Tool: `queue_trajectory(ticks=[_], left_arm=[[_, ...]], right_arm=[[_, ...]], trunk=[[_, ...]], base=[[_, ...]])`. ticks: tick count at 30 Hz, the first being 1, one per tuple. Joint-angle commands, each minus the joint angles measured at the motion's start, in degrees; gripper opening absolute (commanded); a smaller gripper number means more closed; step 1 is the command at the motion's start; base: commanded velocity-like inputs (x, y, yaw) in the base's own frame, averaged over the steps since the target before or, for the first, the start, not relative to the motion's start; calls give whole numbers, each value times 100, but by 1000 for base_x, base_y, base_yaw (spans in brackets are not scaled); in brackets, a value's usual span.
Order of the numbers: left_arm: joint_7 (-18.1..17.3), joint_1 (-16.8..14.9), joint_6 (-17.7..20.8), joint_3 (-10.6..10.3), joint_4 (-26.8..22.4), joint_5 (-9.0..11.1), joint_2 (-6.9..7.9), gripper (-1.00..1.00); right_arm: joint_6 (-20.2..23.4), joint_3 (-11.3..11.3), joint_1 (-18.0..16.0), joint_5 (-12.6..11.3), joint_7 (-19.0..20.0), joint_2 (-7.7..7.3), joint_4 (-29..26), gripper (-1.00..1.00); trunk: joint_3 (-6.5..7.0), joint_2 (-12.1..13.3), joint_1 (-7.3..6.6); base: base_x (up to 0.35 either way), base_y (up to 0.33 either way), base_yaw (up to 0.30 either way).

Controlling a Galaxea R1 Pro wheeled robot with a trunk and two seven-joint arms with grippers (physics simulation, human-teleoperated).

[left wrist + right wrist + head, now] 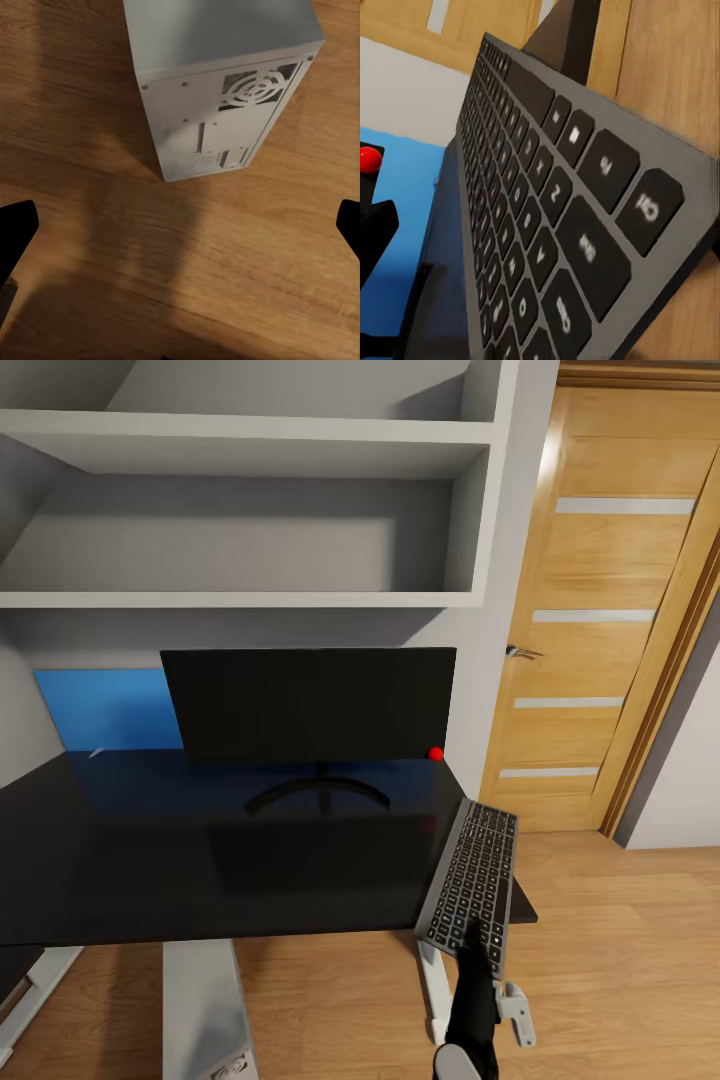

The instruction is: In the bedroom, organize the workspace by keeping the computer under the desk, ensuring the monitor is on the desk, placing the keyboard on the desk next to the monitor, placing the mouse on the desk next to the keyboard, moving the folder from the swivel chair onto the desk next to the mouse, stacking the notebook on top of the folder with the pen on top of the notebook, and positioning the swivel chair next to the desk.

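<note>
Pale grey open shelving (250, 595) on the wall ahead, grey wall (520, 560) beside it, light-wood door (610, 610) with frosted horizontal strips and a metal handle (520, 652) to the right, warm wooden plank floor (620, 960), soft even light

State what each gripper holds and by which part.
The right gripper holds nothing; it is open at the keyboard's near short end, at the desk's right edge. The left gripper is open over the floor, holding nothing.
</note>
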Motion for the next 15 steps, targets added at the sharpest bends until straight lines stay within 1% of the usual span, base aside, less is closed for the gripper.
queue_trajectory(ticks=[1,8,13,15], left_arm=[[0,2,-13,3,-8,54,-2,100],[0,3,-13,3,-8,54,-2,100],[0,2,-13,3,-8,54,-2,100],[-4,2,-13,3,-8,54,-2,100]], right_arm=[[-17,3,-5,21,-54,-5,-4,100],[8,-154,-5,-28,-62,-16,-3,100],[12,-194,-5,-31,-62,-20,-3,100],[12,-264,-5,-31,-62,-23,-3,100]], trunk=[[-5,-3,0],[-5,-3,0],[-5,-3,0],[-5,-3,0]], base=[[0,0,0],[0,0,0],[0,0,0],[0,0,0]])
